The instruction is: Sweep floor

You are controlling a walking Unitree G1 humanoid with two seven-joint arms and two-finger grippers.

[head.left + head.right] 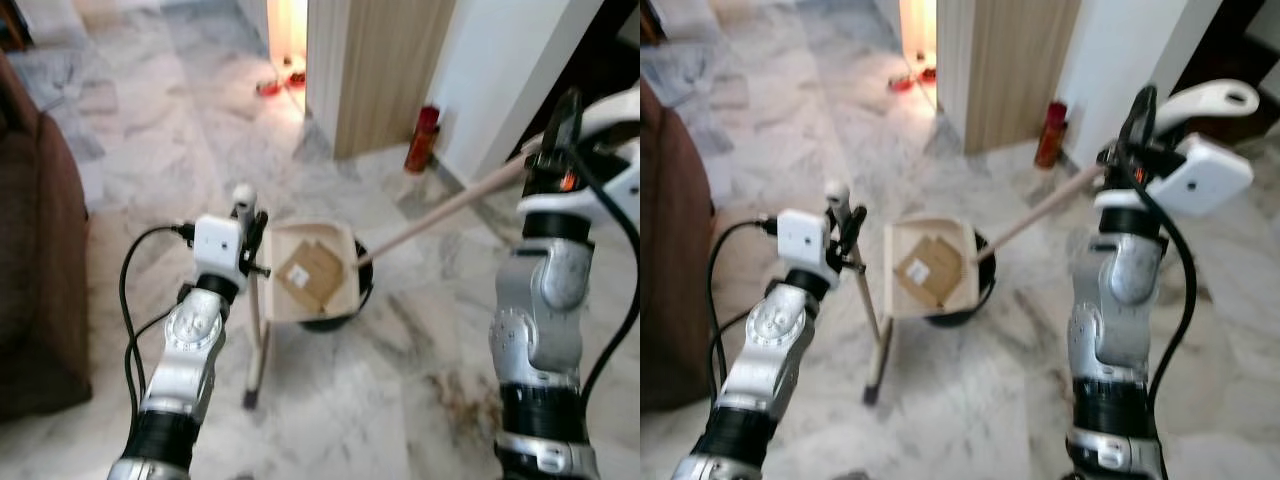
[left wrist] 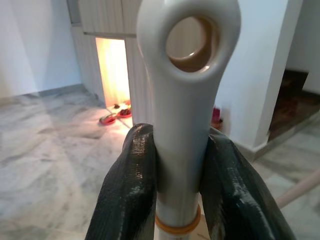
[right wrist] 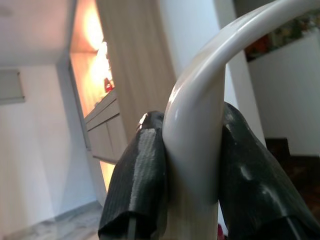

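Room: white and grey marble floor (image 1: 400, 380), running back to a lit doorway (image 1: 287, 30) with red slippers (image 1: 280, 82) at its threshold. A brown stain shows on the marble near the right arm's base.

Large furnishings: brown sofa (image 1: 40, 250) along the robot's left; wood-panelled partition (image 1: 385, 70) beside the niche; white wall pillar (image 1: 500, 80) to its right, with a dark step seen past it in the left wrist view.

Dustpan (image 1: 312, 272): cream tray, near the middle of the floor ahead, open face tilted up toward the camera, holding flat pieces of brown cardboard (image 1: 310, 272). Its long handle (image 1: 255, 330) runs from the tray's right edge up to the right gripper; the white, curved grip is at the top.

Broom (image 1: 440, 212): pale wooden stick running from the left gripper down past the dustpan's left edge; a dark rounded bin (image 1: 330, 320) sits against and partly behind the tray.

Left gripper (image 2: 180, 185): both black fingers (image 2: 131, 195) clamped on the broom's white grip, just below the ring.

Right gripper (image 3: 192, 180): raised at the right, fingers (image 3: 140, 185) pressed on either side of the dustpan's curved white top (image 1: 1208, 98).

Small item: red canister (image 1: 422, 138) standing by the pillar's foot.
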